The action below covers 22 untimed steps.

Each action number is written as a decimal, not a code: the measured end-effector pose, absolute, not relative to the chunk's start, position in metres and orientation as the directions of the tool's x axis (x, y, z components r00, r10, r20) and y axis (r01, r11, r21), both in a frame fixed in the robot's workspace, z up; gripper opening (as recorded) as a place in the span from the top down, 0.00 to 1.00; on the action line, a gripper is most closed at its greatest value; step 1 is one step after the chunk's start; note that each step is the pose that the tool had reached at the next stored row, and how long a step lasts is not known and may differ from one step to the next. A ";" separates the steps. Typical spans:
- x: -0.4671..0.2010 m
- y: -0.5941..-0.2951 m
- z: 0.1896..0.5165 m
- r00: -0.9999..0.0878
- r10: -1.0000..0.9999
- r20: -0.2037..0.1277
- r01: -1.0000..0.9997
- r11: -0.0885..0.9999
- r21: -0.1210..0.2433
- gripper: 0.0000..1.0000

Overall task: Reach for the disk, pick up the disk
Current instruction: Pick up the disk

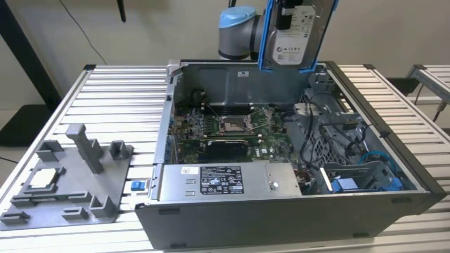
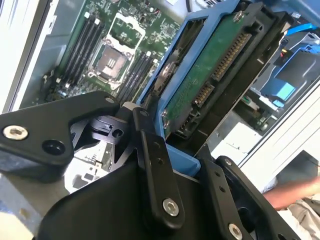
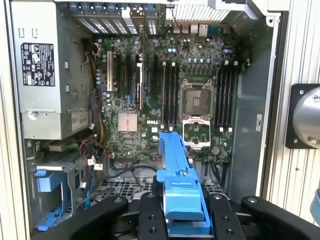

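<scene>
Disk (image 1: 295,34) upright in the clamped pincer (image 3: 180,210), high above the open computer case (image 1: 393,174).

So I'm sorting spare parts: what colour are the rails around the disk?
Blue, clearest in the exterior view, framing the disk held in the gripper.

wall (image 1: 393,31): plain beige | table (image 1: 113,95): ribbed aluminium slats

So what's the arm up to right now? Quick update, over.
Gripper shut on the disk. Disk lifted, hanging upright above the open computer case. Nothing touching it, over.
</scene>
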<state>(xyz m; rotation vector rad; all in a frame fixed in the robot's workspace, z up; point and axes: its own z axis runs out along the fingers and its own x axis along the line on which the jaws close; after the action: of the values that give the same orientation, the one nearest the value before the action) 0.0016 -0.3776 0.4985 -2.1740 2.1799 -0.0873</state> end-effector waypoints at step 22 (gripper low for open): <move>0.028 -0.378 0.498 -0.003 -1.000 -0.004 -0.997 0.003 -0.083 1.00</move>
<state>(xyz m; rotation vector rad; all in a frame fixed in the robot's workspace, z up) 0.0279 -0.3776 0.4984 -2.1745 2.1803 -0.0866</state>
